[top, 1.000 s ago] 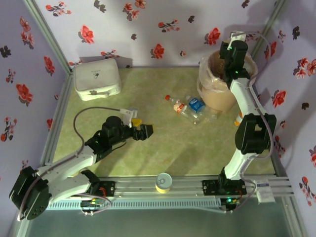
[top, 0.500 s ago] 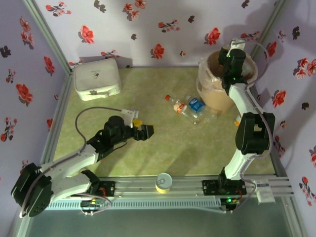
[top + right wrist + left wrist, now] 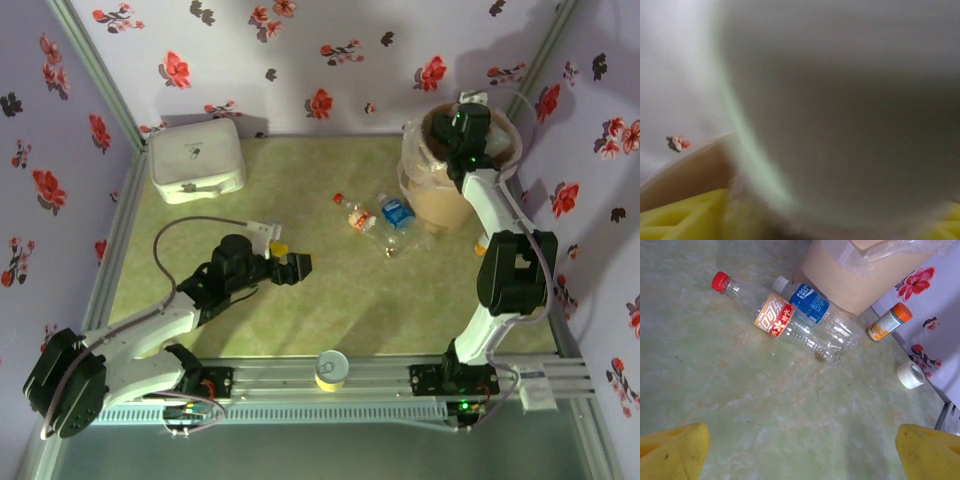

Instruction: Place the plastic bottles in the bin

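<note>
The left end effector point(image 3: 800, 447) sits wide open, empty; that clear red-capped plastic bottle point(image 3: 776, 321) looks light, crushable, so I'd grab it mid-label.

a lab test booth: floral-papered walls point(image 3: 300, 60), aluminium frame rail point(image 3: 380, 378), green tabletop point(image 3: 340, 310)

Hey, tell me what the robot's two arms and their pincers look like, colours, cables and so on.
The left arm and right arm both have white links joined by bulky black joints. A thin grey cable loops off the left one. The left pincer and right pincer have bright yellow fingers.
</note>
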Robot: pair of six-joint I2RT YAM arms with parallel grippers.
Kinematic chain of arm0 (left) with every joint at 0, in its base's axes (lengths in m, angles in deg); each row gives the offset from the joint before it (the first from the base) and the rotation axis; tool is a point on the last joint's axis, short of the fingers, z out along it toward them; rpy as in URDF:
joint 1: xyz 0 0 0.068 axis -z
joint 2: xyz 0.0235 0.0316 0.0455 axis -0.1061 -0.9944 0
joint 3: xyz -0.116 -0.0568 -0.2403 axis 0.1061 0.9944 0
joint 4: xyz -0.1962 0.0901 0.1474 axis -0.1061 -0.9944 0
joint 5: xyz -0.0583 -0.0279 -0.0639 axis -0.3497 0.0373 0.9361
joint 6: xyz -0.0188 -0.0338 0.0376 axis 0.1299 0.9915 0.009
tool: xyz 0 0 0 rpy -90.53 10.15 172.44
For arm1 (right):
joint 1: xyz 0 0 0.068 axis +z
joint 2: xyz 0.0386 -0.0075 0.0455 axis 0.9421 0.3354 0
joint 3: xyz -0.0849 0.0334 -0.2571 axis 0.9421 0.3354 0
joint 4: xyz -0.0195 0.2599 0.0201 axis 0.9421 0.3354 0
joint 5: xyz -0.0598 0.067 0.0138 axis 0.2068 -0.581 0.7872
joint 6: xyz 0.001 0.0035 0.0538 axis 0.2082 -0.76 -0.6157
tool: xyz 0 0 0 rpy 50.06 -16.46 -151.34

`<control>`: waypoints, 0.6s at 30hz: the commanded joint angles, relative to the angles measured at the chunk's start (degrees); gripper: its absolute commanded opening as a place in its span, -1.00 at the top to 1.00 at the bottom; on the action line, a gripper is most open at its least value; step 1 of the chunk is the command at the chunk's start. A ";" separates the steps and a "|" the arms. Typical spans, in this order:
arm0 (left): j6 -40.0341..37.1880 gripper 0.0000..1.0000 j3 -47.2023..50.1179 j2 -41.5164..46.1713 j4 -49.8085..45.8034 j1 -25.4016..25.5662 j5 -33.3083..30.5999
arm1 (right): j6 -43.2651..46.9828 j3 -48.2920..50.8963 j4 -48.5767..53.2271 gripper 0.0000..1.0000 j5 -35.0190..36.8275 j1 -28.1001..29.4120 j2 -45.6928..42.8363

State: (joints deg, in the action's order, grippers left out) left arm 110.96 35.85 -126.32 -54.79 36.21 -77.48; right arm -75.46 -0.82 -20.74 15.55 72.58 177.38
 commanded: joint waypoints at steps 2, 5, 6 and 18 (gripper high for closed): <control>0.80 -0.92 -0.88 -0.51 1.19 -0.51 -0.50 | 1.69 -11.28 17.60 -0.76 1.68 -0.33 -1.64; 1.22 -0.92 -0.52 -0.90 1.79 -0.56 -0.50 | 1.97 -16.35 22.70 -0.80 2.93 -0.50 -2.93; 1.27 -0.92 -0.39 -0.99 1.89 -0.56 -0.50 | 1.97 -17.34 23.69 -0.88 3.45 -0.58 -3.37; 1.45 -0.92 1.19 1.35 1.65 -0.56 -0.50 | -3.05 -28.61 27.43 0.02 1.38 -2.72 -1.09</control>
State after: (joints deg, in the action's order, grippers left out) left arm 112.01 35.94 -126.70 -54.31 36.19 -77.48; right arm -76.75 -26.00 5.47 17.43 70.33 174.60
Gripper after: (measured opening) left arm 0.960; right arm 0.524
